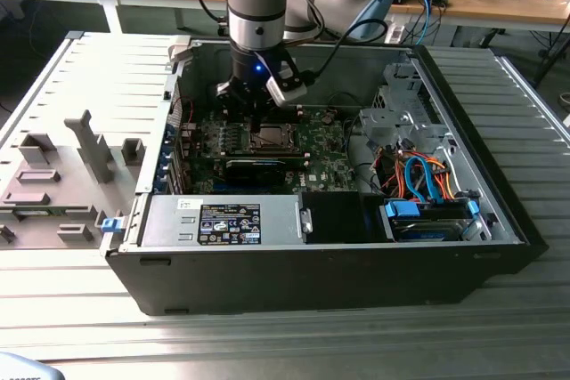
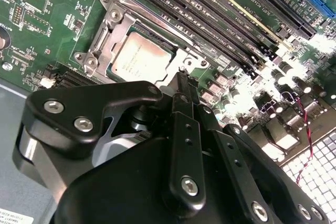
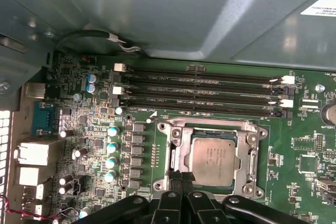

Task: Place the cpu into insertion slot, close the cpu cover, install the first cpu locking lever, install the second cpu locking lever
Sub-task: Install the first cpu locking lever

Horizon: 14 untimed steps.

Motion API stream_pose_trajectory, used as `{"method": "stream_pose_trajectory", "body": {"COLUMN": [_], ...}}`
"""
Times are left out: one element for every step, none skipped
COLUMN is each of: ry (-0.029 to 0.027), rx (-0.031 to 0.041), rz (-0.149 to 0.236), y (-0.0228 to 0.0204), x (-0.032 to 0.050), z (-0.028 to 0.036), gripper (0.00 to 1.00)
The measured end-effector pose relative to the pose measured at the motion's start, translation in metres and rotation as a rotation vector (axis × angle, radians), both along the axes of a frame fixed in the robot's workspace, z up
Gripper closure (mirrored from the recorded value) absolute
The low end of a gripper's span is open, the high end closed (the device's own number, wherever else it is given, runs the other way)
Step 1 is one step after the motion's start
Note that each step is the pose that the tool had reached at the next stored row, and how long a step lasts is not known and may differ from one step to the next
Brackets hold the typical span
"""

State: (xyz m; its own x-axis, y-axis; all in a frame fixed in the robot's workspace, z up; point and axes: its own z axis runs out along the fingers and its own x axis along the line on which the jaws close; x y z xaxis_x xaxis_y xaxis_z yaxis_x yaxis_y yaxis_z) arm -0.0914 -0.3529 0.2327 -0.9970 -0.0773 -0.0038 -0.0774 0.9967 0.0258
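The cpu (image 3: 212,160), a pale silvery square chip, lies flat in the insertion slot (image 1: 267,138) on the green motherboard inside the open computer case. The silver cpu cover (image 3: 210,126) lies down around it like a frame, and the chip (image 2: 139,59) shows through its window. My gripper (image 3: 181,176) hangs low over the board at one edge of the socket. Its black fingertips (image 2: 181,80) are pressed together with nothing between them. In the exterior view the gripper (image 1: 254,122) stands just above the socket, on the side toward that view's left.
Long black memory slots (image 3: 199,85) run beside the socket. The case's metal wall (image 3: 184,9) rises behind them. A power supply box (image 1: 223,220) and a drive cage with orange and blue cables (image 1: 419,175) stand inside the case. A grey fixture tray (image 1: 62,184) lies outside it.
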Motion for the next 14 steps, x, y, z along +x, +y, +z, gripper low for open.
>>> {"method": "stream_pose_trajectory", "body": {"ry": [0.0,0.0,-0.0001,0.0,-0.0001,0.0,0.0,0.0,0.0,0.0,0.0,0.0,0.0,0.0], "rx": [0.0001,0.0001,0.0001,0.0001,0.0,0.0,0.0,0.0,0.0,0.0001,0.0,0.0001,0.0001,0.0001], "rz": [0.0,0.0,0.0,0.0,0.0,0.0,0.0,0.0,0.0,0.0,0.0,0.0,0.0,0.0], "y": [0.0,0.0,0.0,0.0,0.0,0.0,0.0,0.0,0.0,0.0,0.0,0.0,0.0,0.0], "x": [-0.0002,-0.0005,-0.0007,-0.0009,-0.0011,-0.0014,-0.0018,-0.002,-0.0022,-0.0025,-0.0026,-0.0029,-0.0031,-0.0034], "z": [0.0,0.0,0.0,0.0,0.0,0.0,0.0,0.0,0.0,0.0,0.0,0.0,0.0,0.0], "gripper": [0.89,0.89,0.89,0.89,0.89,0.89,0.89,0.89,0.89,0.89,0.89,0.89,0.89,0.89]}}
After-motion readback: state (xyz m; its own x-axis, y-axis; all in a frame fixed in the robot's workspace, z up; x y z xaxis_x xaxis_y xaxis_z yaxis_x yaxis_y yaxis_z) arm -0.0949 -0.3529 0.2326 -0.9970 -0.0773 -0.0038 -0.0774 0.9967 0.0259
